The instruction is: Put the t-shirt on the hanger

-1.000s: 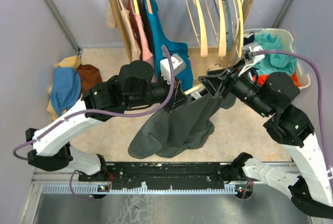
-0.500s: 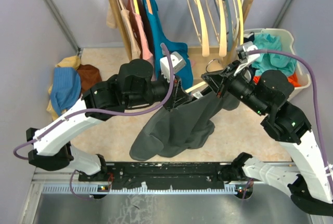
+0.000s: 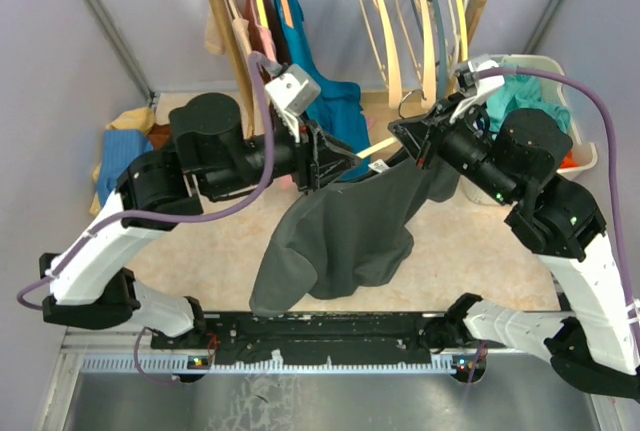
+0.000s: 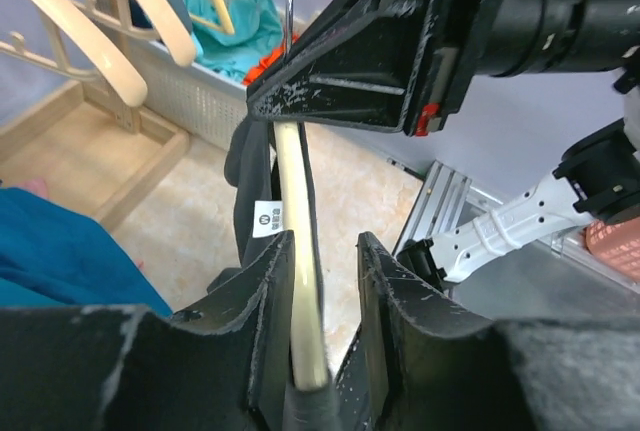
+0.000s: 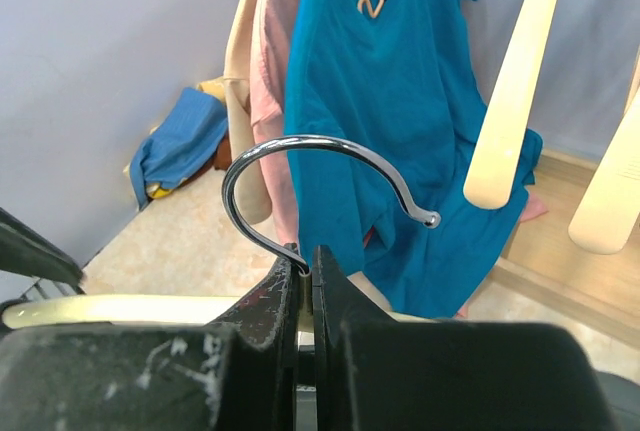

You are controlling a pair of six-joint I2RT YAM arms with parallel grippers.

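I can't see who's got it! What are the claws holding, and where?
Right claw pinches the hanger at the bottom of its metal hook. Left claw is open around the wooden arm, not squeezing.

Hanger (image 3: 375, 151) up between the left tool (image 3: 325, 159) and right tool (image 3: 408, 136), t-shirt (image 3: 340, 241) hanging from it toward the near edge, rack (image 3: 222, 21) behind, basket (image 3: 555, 66) back right, clothes heap (image 3: 120, 141) far left.

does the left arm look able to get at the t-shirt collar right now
Probably yes: the left gripper straddles the hanger, jaws apart, and the t-shirt collar with its white label lies just ahead along the wood, nothing between. The right gripper, shut at the hook, sits beyond it.
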